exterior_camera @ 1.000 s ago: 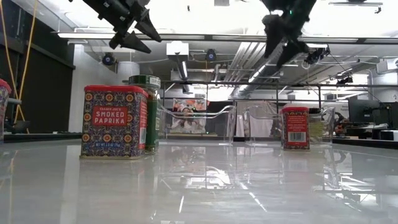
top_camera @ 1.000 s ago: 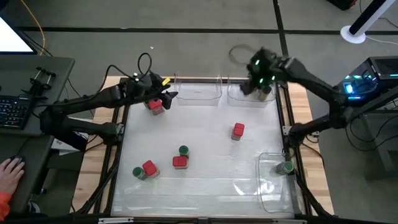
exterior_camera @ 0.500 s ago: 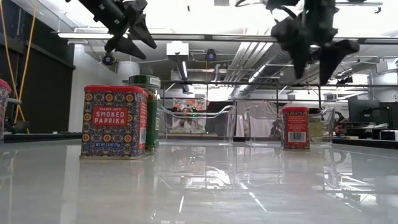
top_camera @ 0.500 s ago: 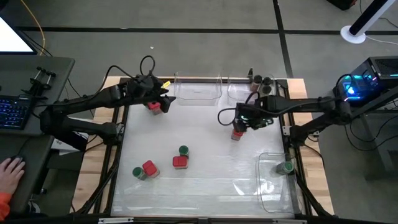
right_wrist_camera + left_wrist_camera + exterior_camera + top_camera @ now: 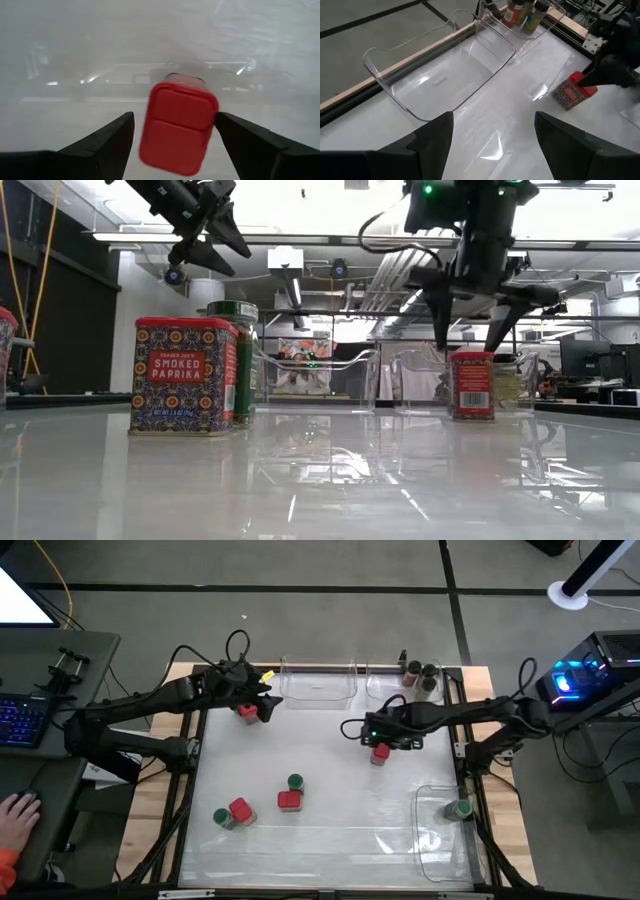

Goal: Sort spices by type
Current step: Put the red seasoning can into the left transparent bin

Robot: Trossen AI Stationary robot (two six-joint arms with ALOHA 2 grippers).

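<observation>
Glossy white table [image 5: 330, 770], ceiling-lit workshop behind

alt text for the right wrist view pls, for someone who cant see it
A small spice jar with a red squarish cap stands on a glossy white table, seen from above between the right gripper's two dark, open fingers. Nothing is gripped yet.

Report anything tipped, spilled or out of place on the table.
Nothing stands out. The loose jars stand upright, with no spill. The right gripper is open over a red-capped jar; the left gripper hangs open above another red-capped jar.
</observation>
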